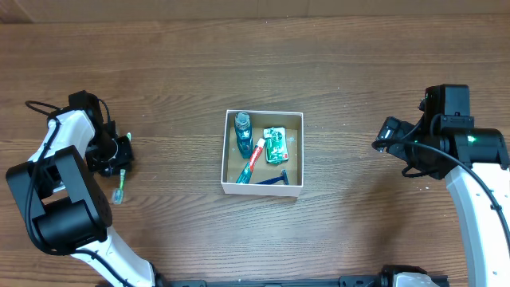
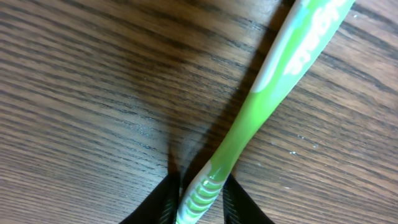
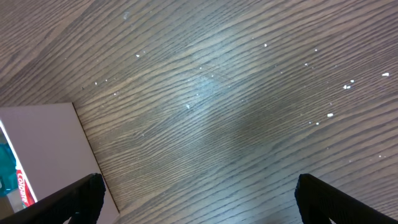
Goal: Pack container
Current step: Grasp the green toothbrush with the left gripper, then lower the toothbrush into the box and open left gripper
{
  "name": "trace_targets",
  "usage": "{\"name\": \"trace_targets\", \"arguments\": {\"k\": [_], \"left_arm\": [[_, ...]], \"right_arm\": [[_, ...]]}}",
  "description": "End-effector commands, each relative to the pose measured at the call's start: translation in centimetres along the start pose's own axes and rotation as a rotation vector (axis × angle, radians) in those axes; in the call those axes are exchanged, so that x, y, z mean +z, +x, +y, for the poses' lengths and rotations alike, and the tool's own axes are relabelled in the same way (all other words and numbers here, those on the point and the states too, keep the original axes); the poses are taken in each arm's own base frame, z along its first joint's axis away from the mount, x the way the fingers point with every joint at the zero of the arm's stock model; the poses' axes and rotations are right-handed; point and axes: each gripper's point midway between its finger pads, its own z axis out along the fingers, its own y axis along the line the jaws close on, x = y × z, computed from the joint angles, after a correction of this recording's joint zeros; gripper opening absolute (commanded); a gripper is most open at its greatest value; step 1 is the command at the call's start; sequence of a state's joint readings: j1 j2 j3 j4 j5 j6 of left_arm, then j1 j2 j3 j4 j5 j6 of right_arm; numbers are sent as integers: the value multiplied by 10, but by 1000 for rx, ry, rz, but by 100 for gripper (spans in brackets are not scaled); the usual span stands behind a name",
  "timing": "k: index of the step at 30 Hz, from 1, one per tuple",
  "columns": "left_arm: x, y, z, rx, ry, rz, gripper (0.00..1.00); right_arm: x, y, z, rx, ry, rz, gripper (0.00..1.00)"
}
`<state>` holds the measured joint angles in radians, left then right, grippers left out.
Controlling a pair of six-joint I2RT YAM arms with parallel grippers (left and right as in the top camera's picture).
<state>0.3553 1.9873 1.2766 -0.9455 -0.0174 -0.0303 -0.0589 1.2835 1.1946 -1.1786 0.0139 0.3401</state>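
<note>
The container [image 1: 263, 112] is a shallow white-walled box with a brown floor at the table's middle. It holds a teal bottle [image 1: 243, 134], a toothpaste tube [image 1: 253, 159], a green packet [image 1: 275, 144] and a blue razor [image 1: 273, 179]. A green toothbrush [image 1: 120, 190] lies on the table at the far left. My left gripper [image 1: 121, 159] is down around its middle. In the left wrist view the fingers [image 2: 198, 180] press both sides of the toothbrush [image 2: 261, 99]. My right gripper [image 1: 384, 137] is open and empty, right of the box; its fingers [image 3: 199, 186] are spread wide over bare wood.
The dark wooden table [image 1: 358, 64] carries everything. The box's white outer wall [image 3: 37, 137] shows at the left edge of the right wrist view. A black cable [image 1: 36, 106] loops beside the left arm.
</note>
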Motion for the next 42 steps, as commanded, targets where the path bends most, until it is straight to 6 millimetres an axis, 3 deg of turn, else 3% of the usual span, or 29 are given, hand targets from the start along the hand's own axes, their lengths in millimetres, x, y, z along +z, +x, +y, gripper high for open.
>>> {"name": "trace_targets", "arguments": {"k": [1, 10, 15, 19, 22, 24, 25, 27, 30, 33, 37, 42], "left_arm": [[28, 15, -13, 0, 68, 94, 4], [18, 15, -24, -13, 129, 109, 4], [-49, -3, -44, 31, 171, 30, 4], [-132, -2, -87, 210, 182, -200, 4], [-193, 28, -140, 465, 205, -391, 4], [-217, 50, -171, 616, 222, -475, 4], [-233, 72, -197, 752, 235, -533, 4], [-243, 96, -224, 886, 254, -576, 4], [-242, 133, -267, 1105, 281, -591, 4], [-222, 151, -292, 1202, 250, -547, 4], [-183, 155, -312, 1254, 215, -437, 4], [-130, 144, -322, 1270, 154, -305, 4]], "right_arm": [[-3, -1, 0, 2, -7, -14, 100], [-3, -1, 0, 2, -7, -14, 100], [-3, -1, 0, 2, -7, -14, 100], [-3, -2, 0, 2, -7, -15, 100], [-3, -3, 1, 2, -9, -19, 100], [-3, -3, 1, 2, -10, -21, 100], [-3, -3, 1, 2, -10, -21, 100], [-3, -3, 1, 2, -10, -21, 100], [-3, -3, 1, 2, -10, -21, 100], [-3, -3, 1, 2, -10, -21, 100], [-3, -3, 1, 2, -10, -21, 100], [-3, -3, 1, 2, -10, -20, 100]]}}
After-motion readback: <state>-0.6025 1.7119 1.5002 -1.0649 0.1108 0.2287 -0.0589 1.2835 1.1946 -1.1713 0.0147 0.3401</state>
